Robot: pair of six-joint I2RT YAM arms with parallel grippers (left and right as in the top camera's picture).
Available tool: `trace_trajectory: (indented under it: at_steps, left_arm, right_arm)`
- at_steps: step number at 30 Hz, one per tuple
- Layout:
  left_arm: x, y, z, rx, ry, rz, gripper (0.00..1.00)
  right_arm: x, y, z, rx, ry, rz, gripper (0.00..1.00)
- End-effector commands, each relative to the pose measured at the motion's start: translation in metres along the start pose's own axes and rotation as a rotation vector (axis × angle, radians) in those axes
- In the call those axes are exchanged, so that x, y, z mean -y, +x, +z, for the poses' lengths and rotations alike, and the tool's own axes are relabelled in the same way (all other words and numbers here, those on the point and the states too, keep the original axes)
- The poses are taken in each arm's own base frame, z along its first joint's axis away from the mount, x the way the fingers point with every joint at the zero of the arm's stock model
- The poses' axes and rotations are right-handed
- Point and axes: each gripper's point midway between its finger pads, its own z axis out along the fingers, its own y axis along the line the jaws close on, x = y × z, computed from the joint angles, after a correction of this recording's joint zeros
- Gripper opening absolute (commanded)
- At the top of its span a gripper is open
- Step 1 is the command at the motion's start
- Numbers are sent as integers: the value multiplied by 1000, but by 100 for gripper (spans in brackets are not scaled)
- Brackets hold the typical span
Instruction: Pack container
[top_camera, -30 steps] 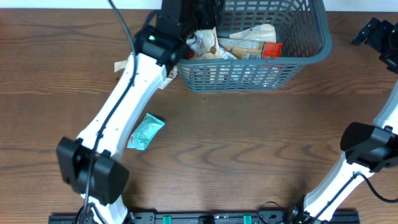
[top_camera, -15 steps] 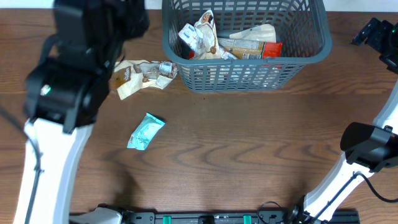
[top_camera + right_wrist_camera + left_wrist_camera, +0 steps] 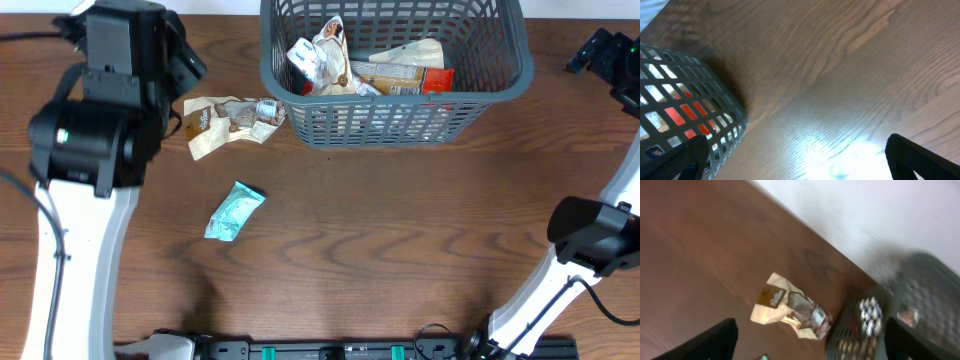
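Note:
The dark grey-blue container point(image 3: 400, 92) stands at the table's far middle and holds several snack packets, with a white and blue one point(image 3: 318, 55) at its left end. A tan packet point(image 3: 228, 118) lies on the table just left of the container, and also shows in the left wrist view point(image 3: 790, 312). A teal packet point(image 3: 234, 211) lies nearer the front. My left gripper point(image 3: 180, 62) is up at the far left, above and left of the tan packet; its fingers point(image 3: 810, 350) are wide apart and empty. My right gripper point(image 3: 608, 58) is at the far right, open point(image 3: 800, 165) and empty.
The container's blurred left end point(image 3: 925, 285) shows in the left wrist view, and its right corner point(image 3: 690, 100) shows in the right wrist view. The table's back edge meets a white wall point(image 3: 865, 215). The right arm's base point(image 3: 590, 240) stands at the front edge, right of the middle.
My left arm has swung out from over the container's left end to the far left and risen. The tan packet is now uncovered. The right arm has not moved.

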Motion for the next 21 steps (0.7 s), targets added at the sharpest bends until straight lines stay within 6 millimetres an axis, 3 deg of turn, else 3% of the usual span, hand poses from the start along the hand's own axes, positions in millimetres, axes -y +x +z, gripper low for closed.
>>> trace_trajectory:
  at_steps: [1, 5, 12, 16, 21]
  left_arm:
    - [-20, 11, 41, -25, -134, -346, 87]
    - [-16, 40, 90, -143, -198, -620, 87]
    - [7, 105, 169, -384, -252, -764, 87]
    - [11, 141, 201, -503, -294, -803, 87]
    - [1, 164, 222, -535, -365, -799, 87]
  right_arm:
    - [-3, 3, -3, -1, -9, -7, 99]
    - [-3, 3, -3, -1, -10, -7, 99]
    - [-3, 3, -3, -1, -9, -7, 99]
    - [-3, 3, -3, -1, -9, -7, 99]
    - [-3, 3, -3, -1, -9, -7, 99]
